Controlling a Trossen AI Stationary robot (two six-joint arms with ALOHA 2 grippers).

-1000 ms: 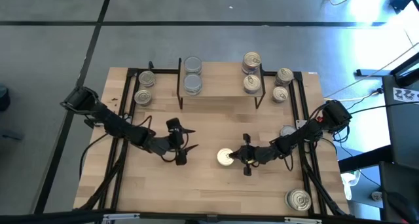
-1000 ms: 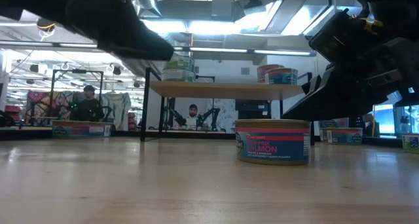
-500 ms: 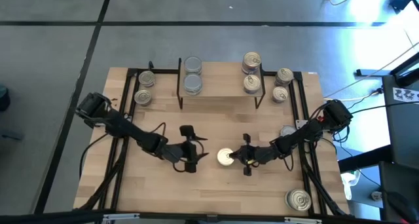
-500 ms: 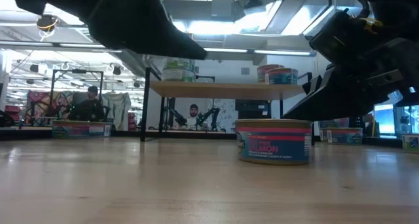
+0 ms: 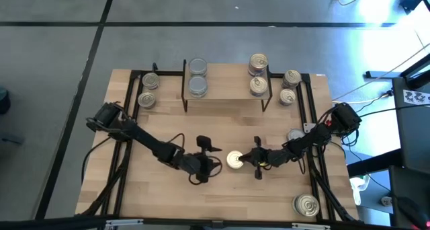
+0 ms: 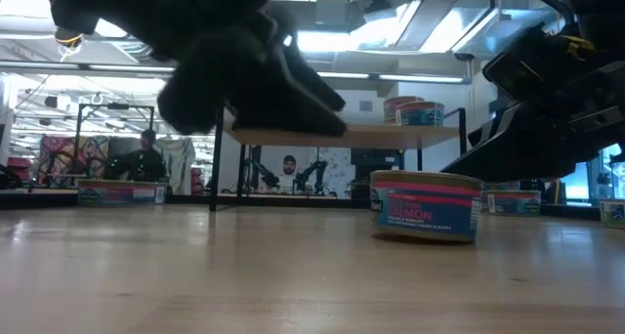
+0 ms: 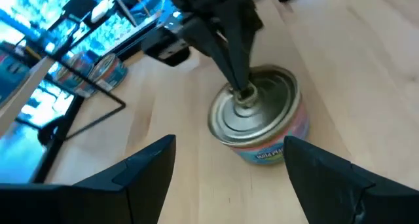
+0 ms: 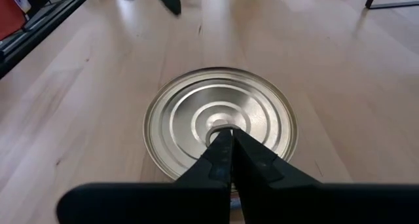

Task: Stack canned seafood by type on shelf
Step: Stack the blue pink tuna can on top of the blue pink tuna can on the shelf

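Since a second ago, the left gripper [image 5: 213, 165] has swung in from the table's left side, its fingers [image 7: 147, 165] spread open just beside the short round silver-lidded salmon can [image 5: 234, 161], which has slid slightly. Closed right gripper [image 5: 256, 161] fingertips press the lid centre. Behind stands the low light-wood shelf [image 5: 225, 92] with stacked cans.

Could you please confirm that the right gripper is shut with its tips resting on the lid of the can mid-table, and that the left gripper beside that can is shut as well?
Not quite: the left gripper is open, its fingers spread on the near side of the can, as the left wrist view shows. The rest holds: the right gripper is shut, tips on the can's lid.
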